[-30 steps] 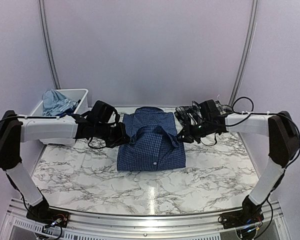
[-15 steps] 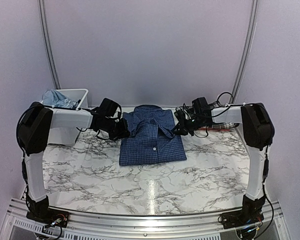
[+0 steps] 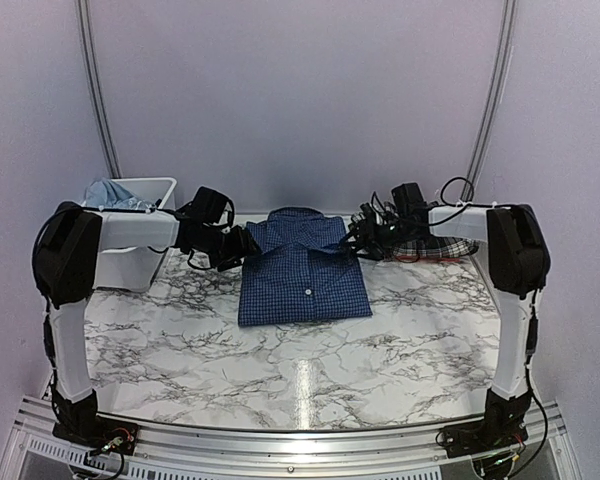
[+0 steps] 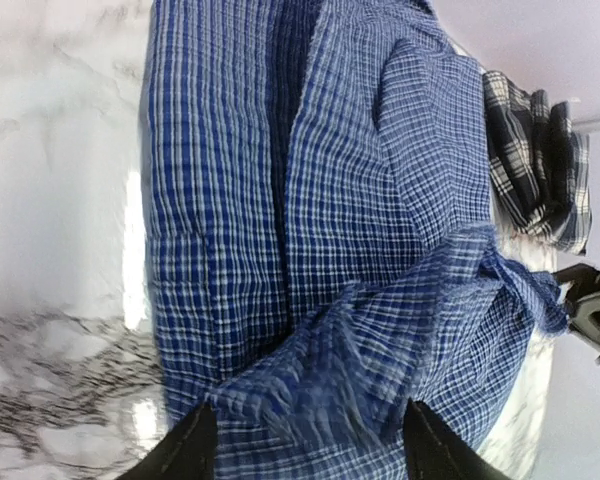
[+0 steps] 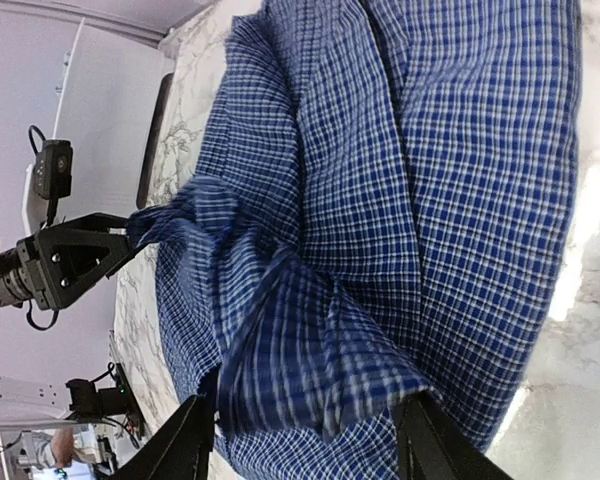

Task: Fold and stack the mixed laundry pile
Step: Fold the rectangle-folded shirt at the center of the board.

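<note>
Since the earlier frame the navy check shirt (image 3: 305, 285) has slid back only slightly toward the far edge of the bench (image 3: 310, 370), and both arms have drawn back with it, the hands at its two shoulder corners. The shirt lies folded and flat at the middle of the far edge, collar to the rear, with one white button (image 3: 308, 291) showing on its front. The left hand (image 3: 242, 246) is at the shirt's left shoulder; in the left wrist view its fingers (image 4: 192, 448) stand spread, released, with a blurred fold of the check cloth loose between them. The right hand (image 3: 360, 243) is at the right shoulder, its fingers (image 5: 188, 440) likewise apart and released over the cloth. The plaid piece (image 3: 438, 246) lies at the far right corner, beside the right arm. The light blue T-shirt (image 3: 107, 192) sits in the white bin (image 3: 130, 262) at the far left corner.
</note>
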`<control>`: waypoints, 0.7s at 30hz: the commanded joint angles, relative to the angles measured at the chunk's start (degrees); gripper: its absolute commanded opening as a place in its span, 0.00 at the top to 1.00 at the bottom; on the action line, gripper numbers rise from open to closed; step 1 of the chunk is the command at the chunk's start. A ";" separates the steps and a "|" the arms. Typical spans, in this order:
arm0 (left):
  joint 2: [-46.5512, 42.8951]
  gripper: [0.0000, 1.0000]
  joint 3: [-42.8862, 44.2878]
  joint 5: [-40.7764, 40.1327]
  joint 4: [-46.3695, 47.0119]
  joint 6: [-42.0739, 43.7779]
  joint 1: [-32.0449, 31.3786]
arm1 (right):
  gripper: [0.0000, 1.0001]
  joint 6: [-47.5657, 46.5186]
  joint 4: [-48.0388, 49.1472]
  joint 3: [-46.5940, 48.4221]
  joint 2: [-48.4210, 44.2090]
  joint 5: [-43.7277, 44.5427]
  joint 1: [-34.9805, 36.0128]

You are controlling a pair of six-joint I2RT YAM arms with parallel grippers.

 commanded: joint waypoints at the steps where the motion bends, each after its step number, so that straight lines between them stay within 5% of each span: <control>1: -7.40 0.30 -0.89 -2.75 -3.79 6.00 0.69 | 0.42 -4.03 -2.81 1.01 -8.34 1.49 -2.52; 6: -12.22 0.27 -7.14 -0.19 -3.57 8.17 -1.32 | 0.40 -6.86 -4.23 -6.44 -12.83 0.89 -1.51; 9: -11.77 0.27 -7.96 3.34 -2.17 9.90 -4.45 | 0.49 -7.79 -2.62 -10.37 -13.73 -0.61 0.63; 15: -3.31 0.43 -4.53 9.31 2.98 7.40 -6.64 | 0.66 -8.69 -0.71 -10.40 -8.02 -2.25 4.18; 21: 8.07 0.54 4.56 9.51 4.59 4.87 -5.22 | 0.72 -9.32 -0.07 -2.25 3.37 -2.90 3.43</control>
